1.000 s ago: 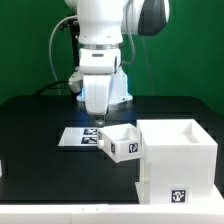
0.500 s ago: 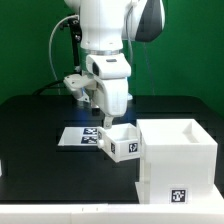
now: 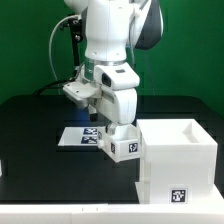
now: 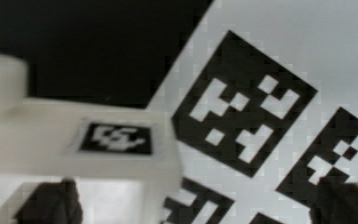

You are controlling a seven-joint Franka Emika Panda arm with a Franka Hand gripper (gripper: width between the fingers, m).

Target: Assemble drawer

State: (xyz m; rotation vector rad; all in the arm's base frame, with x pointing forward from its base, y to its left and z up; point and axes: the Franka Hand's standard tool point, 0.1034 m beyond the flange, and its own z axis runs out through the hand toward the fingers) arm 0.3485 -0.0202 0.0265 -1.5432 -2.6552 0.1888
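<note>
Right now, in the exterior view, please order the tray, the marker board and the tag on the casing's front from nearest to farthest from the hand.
1. tray: directly under the hand.
2. marker board: flat on the table, just to the exterior view's left.
3. casing's front tag: low on the exterior view's right, clearly farthest.

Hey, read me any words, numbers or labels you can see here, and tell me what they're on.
No words, brands or numbers can be read anywhere.
On the tray: a black-and-white square tag, a pattern, not text.
On the casing: the same kind of tag.
On the marker board: square tags only.
</note>
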